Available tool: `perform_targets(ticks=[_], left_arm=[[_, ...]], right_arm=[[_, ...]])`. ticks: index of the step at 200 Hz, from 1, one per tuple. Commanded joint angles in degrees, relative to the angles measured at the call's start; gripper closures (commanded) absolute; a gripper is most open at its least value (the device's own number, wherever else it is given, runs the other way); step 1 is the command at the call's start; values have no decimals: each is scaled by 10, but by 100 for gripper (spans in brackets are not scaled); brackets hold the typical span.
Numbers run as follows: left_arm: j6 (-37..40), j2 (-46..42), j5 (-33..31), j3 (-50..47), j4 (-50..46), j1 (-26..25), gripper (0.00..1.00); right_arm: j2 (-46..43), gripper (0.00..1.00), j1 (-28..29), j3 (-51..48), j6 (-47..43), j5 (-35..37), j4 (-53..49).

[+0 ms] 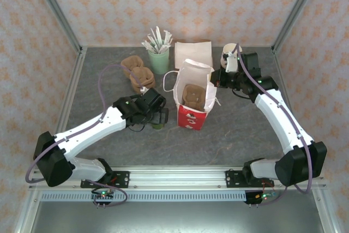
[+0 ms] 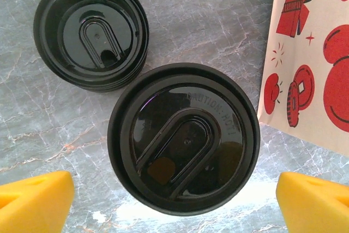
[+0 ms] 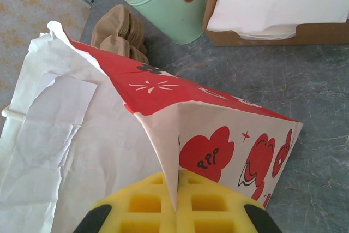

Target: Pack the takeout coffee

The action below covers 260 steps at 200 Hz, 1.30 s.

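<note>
The takeout coffee [image 2: 184, 137], a cup under a round black lid, stands on the grey table just left of the red-and-white paper bag [image 2: 311, 53]. My left gripper [image 2: 174, 203] hangs over it, open, with one yellow fingertip [image 2: 35, 200] on each side of the lid and neither touching it. In the top view the coffee [image 1: 158, 125] is at the left gripper [image 1: 157, 116], beside the bag [image 1: 191, 114]. My right gripper [image 3: 177, 200] is shut on the bag's upper rim [image 3: 163, 135], and in the top view this gripper [image 1: 216, 82] is at the bag's right edge.
A stack of loose black lids [image 2: 91, 31] lies close to the coffee. A brown cup carrier [image 1: 193, 95] sits inside the bag. Behind are more brown carriers [image 1: 137, 72], a green cup of sticks [image 1: 159, 58], a napkin box [image 1: 193, 53] and stacked cups [image 1: 230, 53].
</note>
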Motion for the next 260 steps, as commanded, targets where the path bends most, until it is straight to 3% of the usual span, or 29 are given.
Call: perform_targets(ticks=[1, 71, 144, 260], left_arm=[[3, 7, -27, -5, 21, -6, 6], [-6, 35, -60, 8, 16, -6, 8], [-2, 65, -47, 19, 32, -7, 19], [-3, 36, -45, 9, 35, -17, 15]], right_arm=[[-6, 100, 1, 5, 11, 25, -15], [-11, 100, 2, 2, 43, 43, -32], [-24, 100, 2, -8, 53, 43, -38], [-33, 100, 3, -13, 49, 45, -44]])
